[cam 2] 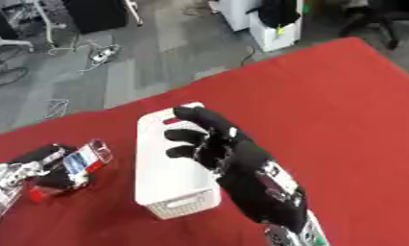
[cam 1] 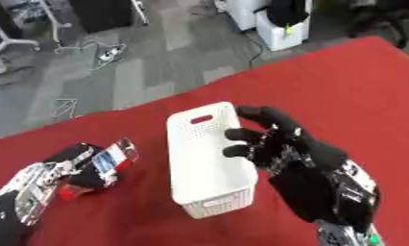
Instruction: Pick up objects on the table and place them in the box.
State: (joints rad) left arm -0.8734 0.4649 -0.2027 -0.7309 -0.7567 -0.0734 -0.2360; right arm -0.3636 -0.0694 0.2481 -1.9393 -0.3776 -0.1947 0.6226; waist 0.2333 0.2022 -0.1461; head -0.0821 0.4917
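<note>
Red cloth [cam 1: 342,86] covers your table. Your left hand [cam 1: 69,168], fingers curled, grips a red, white and blue packet [cam 1: 115,156] left of the white perforated box [cam 1: 208,163]. Your right hand [cam 1: 283,149] hovers over the box edge, fingers spread, holding nothing.

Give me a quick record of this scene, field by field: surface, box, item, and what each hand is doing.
surface: table with red cloth
box: white perforated box, mid table, nothing visible inside
item: red and white packet, left of the box
left hand: curled around the packet, at the table
right hand: open, fingers spread, raised by the box's right side, holding nothing
</note>
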